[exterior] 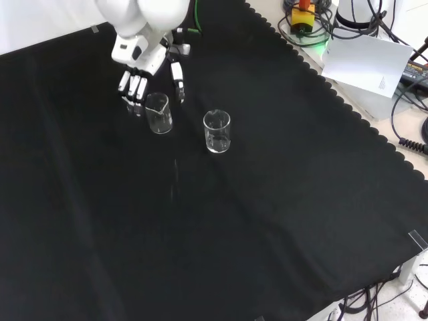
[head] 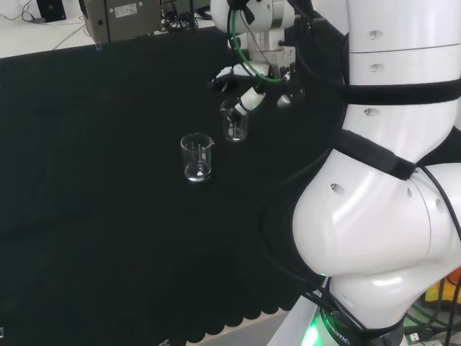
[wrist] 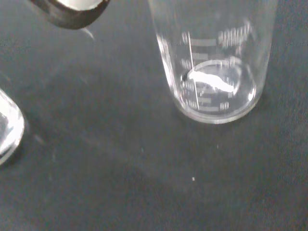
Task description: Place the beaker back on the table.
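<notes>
Under the hand: the beaker [exterior: 159, 112] stands upright on the black cloth [exterior: 281, 200], its base appearing to rest flat in the wrist view, so the put-down looks close to done, by my judgement.
Hand [exterior: 144, 67]: it hangs just above and behind the beaker in the front view, wrist high, fingers [exterior: 132, 87] pointing down at the cloth.
Fingers: fairly straight and spread, a group on one side of the glass and the thumb [exterior: 178, 81] on the other; they flank the rim rather than clamp it, and I cannot tell for sure whether any pad touches the wall.
Why so: with digits parted either side, the beaker has room to stand on its own while the hand can rise without dragging it.
Second beaker [exterior: 217, 131]: a similar clear glass, upright, near the first but apart from it, to its right in the front view and nearer the camera in the head view.
Why the gap matters: the space between the two glasses keeps the thumb side from knocking the neighbour.
Contents: both look empty; the wrist view shows only printed marks and a bright glint at the bottom of the beaker.
Step in hand: letting go and clearing away, I judge.
Risk: a fingertip catching the lip on the way up could tip the light glass.
</notes>
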